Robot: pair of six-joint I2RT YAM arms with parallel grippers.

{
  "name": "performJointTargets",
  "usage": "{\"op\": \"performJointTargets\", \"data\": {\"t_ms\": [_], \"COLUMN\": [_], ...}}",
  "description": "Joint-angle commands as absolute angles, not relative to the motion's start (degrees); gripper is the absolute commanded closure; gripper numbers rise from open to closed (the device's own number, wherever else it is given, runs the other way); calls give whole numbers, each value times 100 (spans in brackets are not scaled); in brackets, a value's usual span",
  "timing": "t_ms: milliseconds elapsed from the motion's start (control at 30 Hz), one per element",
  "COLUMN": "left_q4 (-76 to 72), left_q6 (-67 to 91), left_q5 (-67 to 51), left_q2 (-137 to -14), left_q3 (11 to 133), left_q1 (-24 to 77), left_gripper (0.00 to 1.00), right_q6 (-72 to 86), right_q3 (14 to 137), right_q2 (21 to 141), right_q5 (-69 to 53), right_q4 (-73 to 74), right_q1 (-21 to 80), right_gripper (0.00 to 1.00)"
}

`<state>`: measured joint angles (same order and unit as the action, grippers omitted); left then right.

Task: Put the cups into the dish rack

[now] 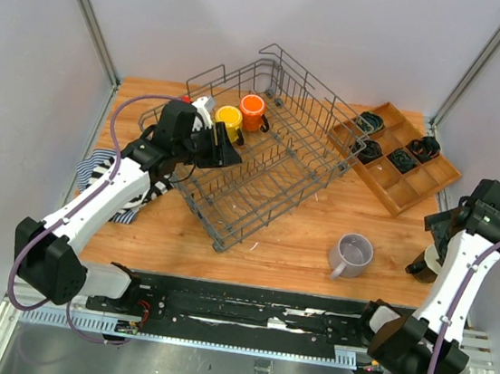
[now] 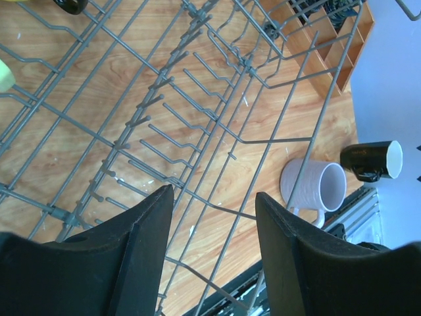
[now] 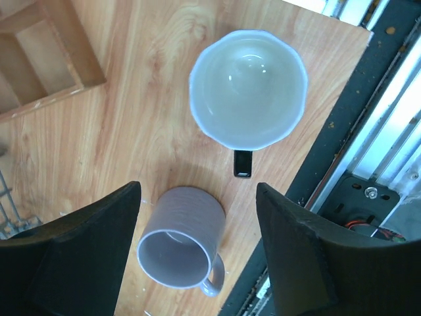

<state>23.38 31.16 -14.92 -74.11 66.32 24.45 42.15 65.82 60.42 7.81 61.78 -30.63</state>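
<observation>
The dish rack's point(image 1: 250, 187) near tine rows lie bare under the spread left gripper point(image 2: 214, 197); the orange mug point(image 1: 252, 112) and yellow mug point(image 1: 229, 118) crowd its far corner. Bare table point(image 1: 289, 237) separates the lavender mug point(image 3: 181, 247) from the black mug point(image 3: 248, 89)

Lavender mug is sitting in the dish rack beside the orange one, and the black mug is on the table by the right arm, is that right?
Not quite. The lavender mug stands on the table, outside the dish rack and near the black mug, as the top external view shows. The orange mug is in the rack.
</observation>
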Motion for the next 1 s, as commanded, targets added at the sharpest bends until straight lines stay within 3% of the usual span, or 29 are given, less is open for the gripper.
{"op": "performJointTargets", "data": {"t_ms": [0,367,967], "left_q4": [2150,2073,2576], "left_q6": [3211,3562,3551], "left_q5": [-1796,-1757,-1554], "left_q2": [-7461,-7217,-7161], "left_q3": [6814,6543,6775], "left_q1": [2470,2476,2479], "left_gripper": [43,43,43], "right_q6": [5168,5974,5542], "right_q3": [6315,5733,5516], "right_q2": [6031,6355,7406], "right_q5": [1312,1656,1456], "right_q4": [5948,5168,4214], "right_q1": [-3224,-3286,-3392], "right_gripper": [29,32,34]}}
